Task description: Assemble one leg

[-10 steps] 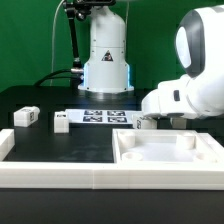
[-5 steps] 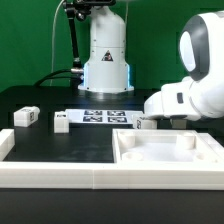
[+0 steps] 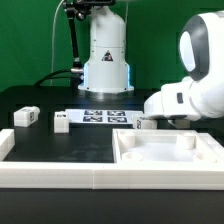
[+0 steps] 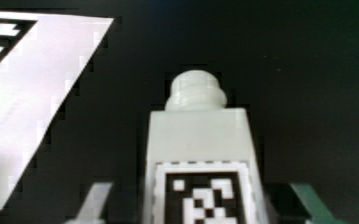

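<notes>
The leg (image 4: 202, 150) is a small white plastic block with a black-and-white marker (image 4: 204, 200) on its face and a rounded peg (image 4: 194, 90) at one end; it looks light, rigid and smooth, so it should lift easily but could slip or twist under a weak or off-centre pinch. The two plain flat sides flanking the marker face seem the best places to grip, well back from the peg, which probably has to stay free for joining. The leg appears to lie on the black table (image 3: 60, 145) with the marker face up; in the exterior view it (image 3: 146, 124) sits just to the exterior view's right of the marker board (image 3: 100, 115) and just beyond the far rim of the large white panel (image 3: 165, 160).

The gripper (image 4: 202, 192) straddles the leg; its fingers (image 4: 99, 200) have closed on the block, one on each side, so it is clamped. The arm (image 3: 195, 85) reaches in from the exterior view's right, its wrist low over the table and pointing downward. Two other legs (image 3: 26, 116) rest well apart toward the exterior view's left; the arm's base (image 3: 106, 60) rises at the far side.
</notes>
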`<state>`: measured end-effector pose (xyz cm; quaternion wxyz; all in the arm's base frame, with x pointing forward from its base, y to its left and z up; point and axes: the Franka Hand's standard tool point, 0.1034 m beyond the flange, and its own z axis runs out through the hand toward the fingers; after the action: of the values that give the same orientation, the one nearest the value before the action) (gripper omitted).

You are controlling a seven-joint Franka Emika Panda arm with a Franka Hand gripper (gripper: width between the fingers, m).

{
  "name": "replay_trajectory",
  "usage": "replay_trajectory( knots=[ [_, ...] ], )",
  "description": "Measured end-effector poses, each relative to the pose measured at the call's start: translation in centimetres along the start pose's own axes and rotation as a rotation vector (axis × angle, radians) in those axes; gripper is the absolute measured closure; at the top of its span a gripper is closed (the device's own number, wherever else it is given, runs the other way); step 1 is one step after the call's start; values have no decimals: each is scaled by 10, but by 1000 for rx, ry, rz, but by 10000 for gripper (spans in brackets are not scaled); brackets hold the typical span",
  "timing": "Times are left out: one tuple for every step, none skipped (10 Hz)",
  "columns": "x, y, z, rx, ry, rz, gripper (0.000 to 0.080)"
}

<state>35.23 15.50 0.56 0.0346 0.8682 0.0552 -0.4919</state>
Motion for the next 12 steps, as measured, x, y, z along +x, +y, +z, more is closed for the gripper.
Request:
replay_trajectory(
  knots=[
    [0, 0, 0, 0, 0, 0, 515],
    [0, 0, 0, 0, 0, 0, 515],
    [-4, 1, -4, -5, -4, -15, 515],
    [-17, 2, -19, -11, 3, -33, 514],
    [-30, 3, -35, -14, 15, -42, 514],
    [-42, 8, -49, -11, 20, -63, 514],
    [-56, 16, -68, -2, 37, -72, 514],
    [-61, 20, -80, 6, 68, -69, 512],
    [-57, 19, -76, 6, 87, -70, 512],
    [-56, 19, -75, 6, 84, -70, 512],
    [-54, 19, -77, 8, 102, -69, 512],
    [-49, 18, -81, 12, 185, -67, 512]
  ],
)
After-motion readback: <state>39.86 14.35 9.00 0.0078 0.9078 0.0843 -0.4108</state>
